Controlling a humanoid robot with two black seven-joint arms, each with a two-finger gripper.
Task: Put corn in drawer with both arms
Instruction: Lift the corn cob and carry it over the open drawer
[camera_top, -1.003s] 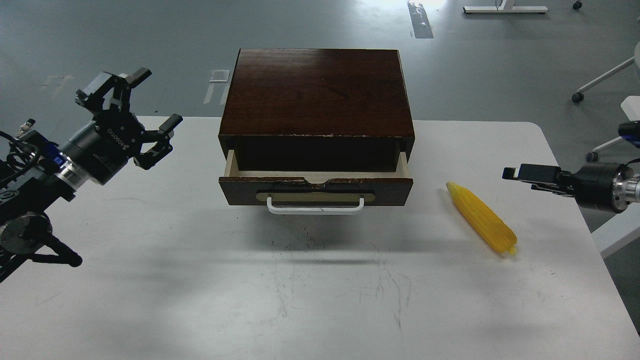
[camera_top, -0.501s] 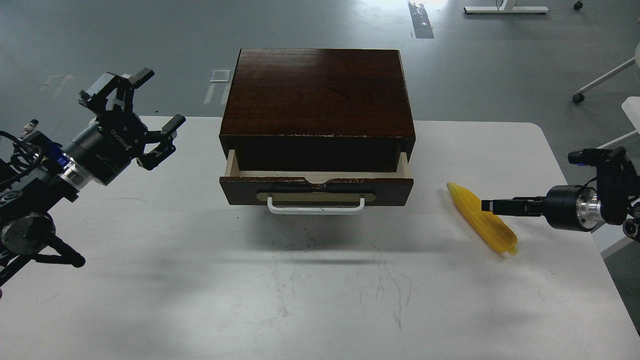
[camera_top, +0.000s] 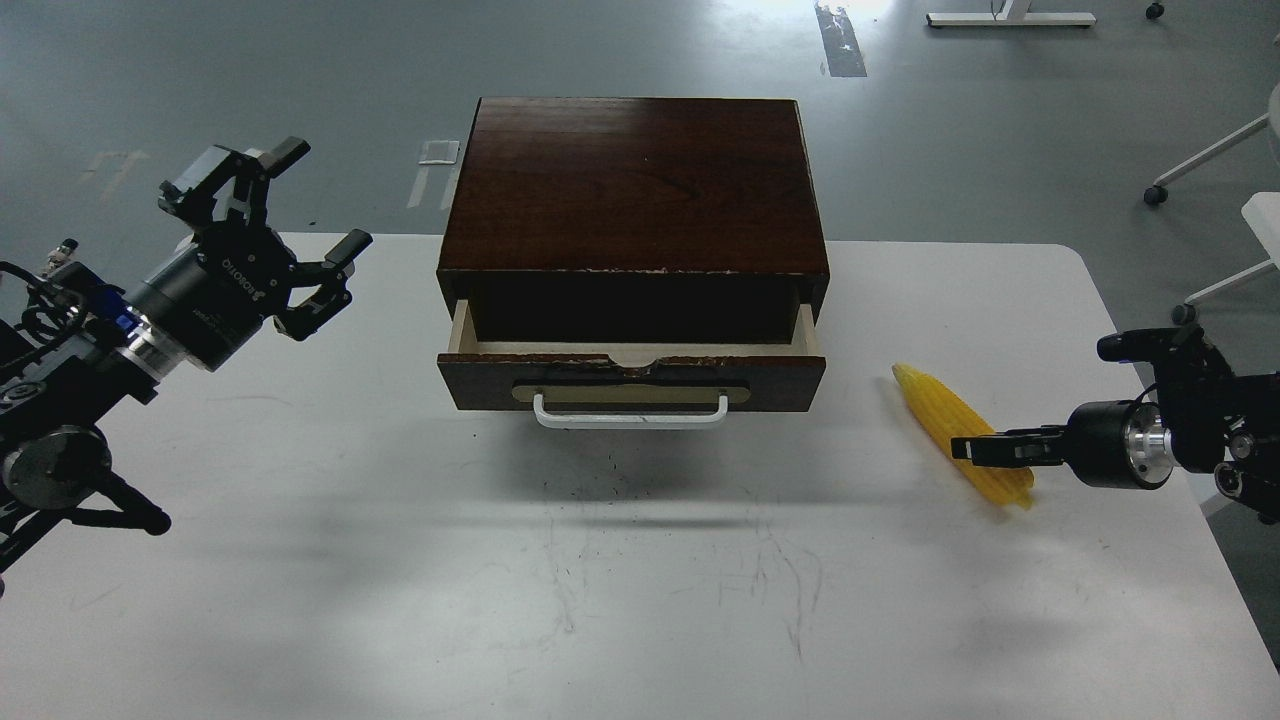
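The yellow corn (camera_top: 935, 405) lies on the white table (camera_top: 600, 580), right of the box, tip pointing toward the far left. The dark wooden box (camera_top: 635, 185) stands at the table's back middle. Its drawer (camera_top: 632, 378) is pulled out a little, showing a strip of pale wood, with the white handle (camera_top: 630, 412) in front. My right gripper (camera_top: 975, 448) reaches in from the right, seen side-on, low over the thick end of the corn; its fingers cannot be told apart. My left gripper (camera_top: 320, 195) is open and empty, held above the table left of the box.
The table's right edge lies close behind my right arm. White chair legs (camera_top: 1200, 160) stand on the grey floor at the far right. Bare scuffed tabletop spreads in front of the box.
My right gripper has dropped and moved left, from beside the corn to over its thick end. The left arm, corn and drawer have hardly moved.
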